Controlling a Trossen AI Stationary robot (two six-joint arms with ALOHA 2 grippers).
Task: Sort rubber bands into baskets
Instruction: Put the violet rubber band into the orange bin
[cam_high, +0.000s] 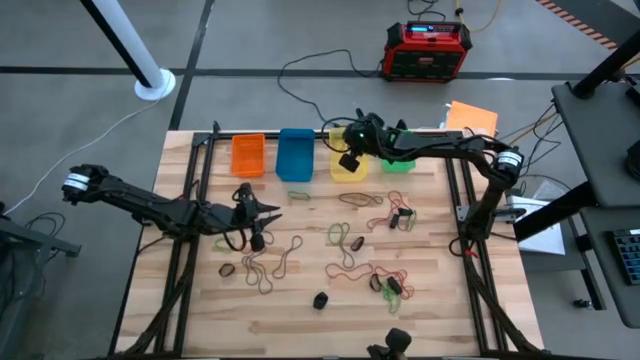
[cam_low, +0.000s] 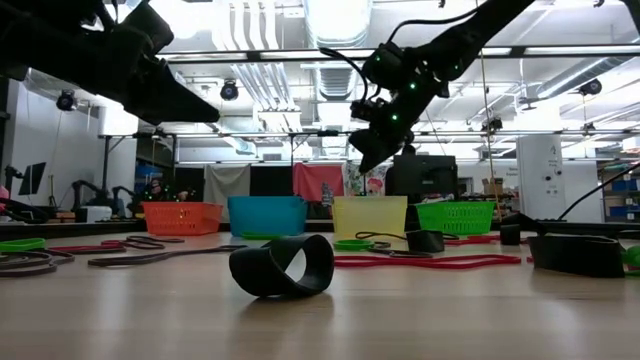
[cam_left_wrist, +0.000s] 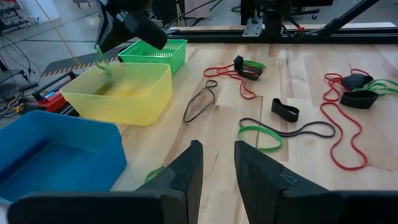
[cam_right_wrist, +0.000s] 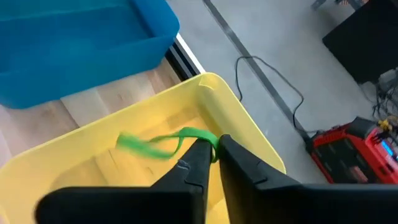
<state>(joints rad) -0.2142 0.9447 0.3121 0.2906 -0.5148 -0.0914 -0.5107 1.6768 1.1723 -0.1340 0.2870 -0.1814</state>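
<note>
A wooden table (cam_high: 420, 300) is seen from above, with four small baskets in a row along its far edge: orange basket (cam_high: 247, 155), blue basket (cam_high: 295, 154), yellow basket (cam_high: 347, 164) and green basket (cam_high: 399, 163). The right gripper (cam_right_wrist: 214, 151) hangs over the yellow basket, its two fingers nearly together and pinching one end of a green rubber band (cam_right_wrist: 155, 142), which trails down inside that basket. The left gripper (cam_left_wrist: 217, 163) hovers well above the table's left-middle area, near the blue basket, fingers a narrow gap apart with nothing between them. Loose rubber bands (cam_high: 350, 262) in red, green, brown and black lie scattered across the middle and near part of the table, some in dark clumps. A thick black band (cam_low: 282, 266) stands curled on the near edge. What looks like another green band (cam_high: 299, 195) lies just in front of the blue basket.
</note>
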